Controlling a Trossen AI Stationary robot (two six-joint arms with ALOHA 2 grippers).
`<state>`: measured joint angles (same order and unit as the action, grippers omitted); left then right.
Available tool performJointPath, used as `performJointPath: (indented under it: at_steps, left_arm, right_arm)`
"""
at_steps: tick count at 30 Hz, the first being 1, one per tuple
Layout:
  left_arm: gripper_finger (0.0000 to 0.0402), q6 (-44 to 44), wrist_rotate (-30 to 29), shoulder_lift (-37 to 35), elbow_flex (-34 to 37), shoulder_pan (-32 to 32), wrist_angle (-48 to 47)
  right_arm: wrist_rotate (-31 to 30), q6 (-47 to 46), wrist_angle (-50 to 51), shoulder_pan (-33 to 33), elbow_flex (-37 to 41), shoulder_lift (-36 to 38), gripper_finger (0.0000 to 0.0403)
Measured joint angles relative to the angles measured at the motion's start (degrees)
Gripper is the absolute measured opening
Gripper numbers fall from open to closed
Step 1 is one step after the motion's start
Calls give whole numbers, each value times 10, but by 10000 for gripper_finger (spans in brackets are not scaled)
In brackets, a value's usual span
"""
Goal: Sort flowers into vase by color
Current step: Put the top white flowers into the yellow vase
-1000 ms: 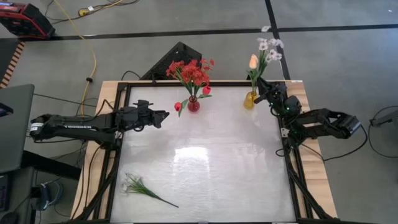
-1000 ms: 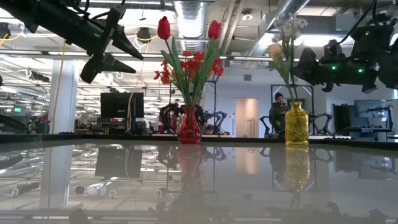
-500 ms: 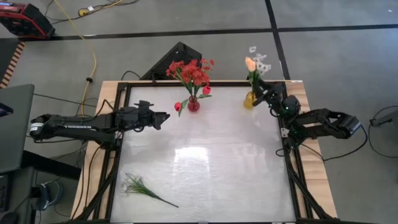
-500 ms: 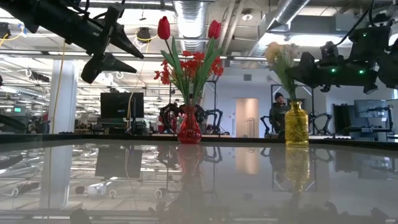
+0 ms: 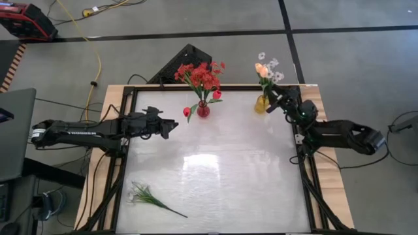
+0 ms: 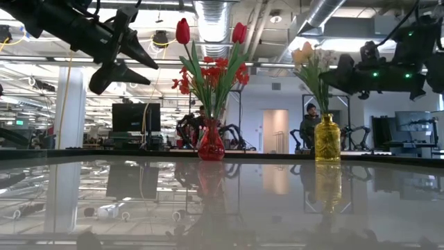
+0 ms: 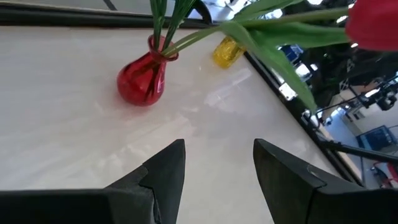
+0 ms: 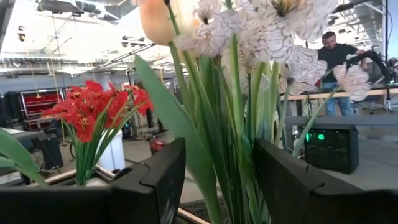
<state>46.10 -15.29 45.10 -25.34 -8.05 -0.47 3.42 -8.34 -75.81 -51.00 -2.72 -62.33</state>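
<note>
A red vase (image 5: 203, 109) near the table's far edge holds red tulips and red blossom clusters (image 5: 201, 75). To its right a yellow vase (image 5: 261, 104) holds two cream-peach tulips (image 5: 261, 68) and white blossoms (image 5: 274, 70). My right gripper (image 5: 275, 98) is open and level beside that bunch, with the green stems (image 8: 233, 130) standing between its fingers. My left gripper (image 5: 173, 124) hovers open, left of the red vase (image 7: 142, 81). One spray of white blossoms (image 5: 149, 194) lies flat near the table's near left corner. My right gripper (image 8: 219, 180) has the stems of the yellow vase's bunch between its open fingers, coming level from the table's right. I cannot tell whether either finger touches a stem or leaf.
The glossy white tabletop (image 5: 222, 170) lies bare between the vases and the lying spray. A dark frame (image 5: 307, 189) edges the table. In the low view a person (image 6: 309, 125) shows far behind the yellow vase (image 6: 327, 139).
The bunch in the yellow vase has swung from leaning toward the table's right to standing more upright, its heads shifting left. The vase has slid slightly left. My right gripper has opened wider and turned a little.
</note>
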Motion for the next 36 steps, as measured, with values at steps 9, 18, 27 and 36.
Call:
performJointPath:
  at_steps: [9, 18, 27, 36]
  left_arm:
    - [178, -23, 0, 0, 0, 0, -2]
    - [178, -52, 9, 0, 0, 0, -1]
    - [178, -130, 254, 0, 0, 11, -3]
    - [178, -125, 329, 1, 0, 184, -112]
  right_arm:
    - [6, 64, 328, 0, -74, 151, 214]
    - [16, 202, 936, 0, -290, 208, 214]
    - [73, 206, 1211, 34, -437, 200, 214]
    - [115, 95, 1276, 204, -476, 199, 214]
